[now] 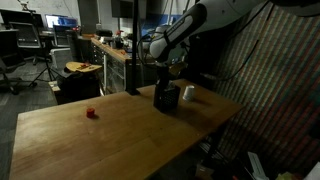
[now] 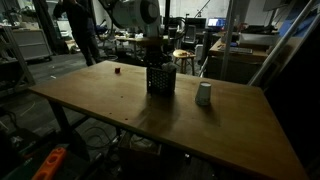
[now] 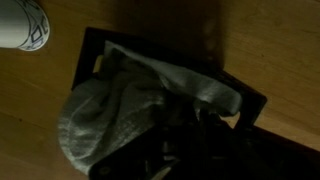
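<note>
A wooden table (image 2: pixel 215 135) fills both exterior views, dimly lit. On the table lies a small red object (image 2: pixel 117 70). A white cup (image 2: pixel 204 94) stands on the table too, well apart from it. Beyond the table's far edge, a person (image 2: pixel 80 25) stands among cluttered workbenches.

Dim workshop; wooden table (image 1: pixel 60 135); cluttered workbench (image 1: pixel 108 55) behind; office chair (image 1: pixel 30 48); checkered curtain (image 1: pixel 272 70).

**Nothing Legible**

You had no readable text, label, brand or number in any view. The white cup (image 3: pixel 22 24) carried a dark marking in your wrist view, but it was too blurred to read.
</note>
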Available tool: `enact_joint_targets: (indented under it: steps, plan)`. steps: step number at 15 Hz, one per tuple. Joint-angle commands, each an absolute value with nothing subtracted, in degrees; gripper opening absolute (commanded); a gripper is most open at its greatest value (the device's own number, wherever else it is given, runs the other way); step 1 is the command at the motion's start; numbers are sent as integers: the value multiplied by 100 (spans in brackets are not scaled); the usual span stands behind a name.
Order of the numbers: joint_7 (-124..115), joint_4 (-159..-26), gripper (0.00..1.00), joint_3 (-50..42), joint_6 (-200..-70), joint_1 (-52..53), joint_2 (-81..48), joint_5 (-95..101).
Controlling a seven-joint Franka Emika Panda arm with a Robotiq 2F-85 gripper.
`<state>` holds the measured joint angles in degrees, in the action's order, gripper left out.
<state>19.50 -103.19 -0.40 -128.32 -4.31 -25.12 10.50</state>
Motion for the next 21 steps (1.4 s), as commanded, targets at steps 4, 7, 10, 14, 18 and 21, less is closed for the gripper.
enact_joint_targets:
  steps: [4,7,10,14,18,21]
  plan:
    - [2018,-9988,44,62,-12519,-417,-2666,909]
    - [2013,-9841,66,113,-12424,-388,-2541,883]
    - [2007,-9699,88,142,-12399,-350,-2463,896]
    - [2034,-9532,100,185,-12367,-313,-2349,898]
    - [2050,-9233,100,196,-12413,-298,-2406,902]
    - [2057,-8944,97,135,-12457,-309,-2588,991]
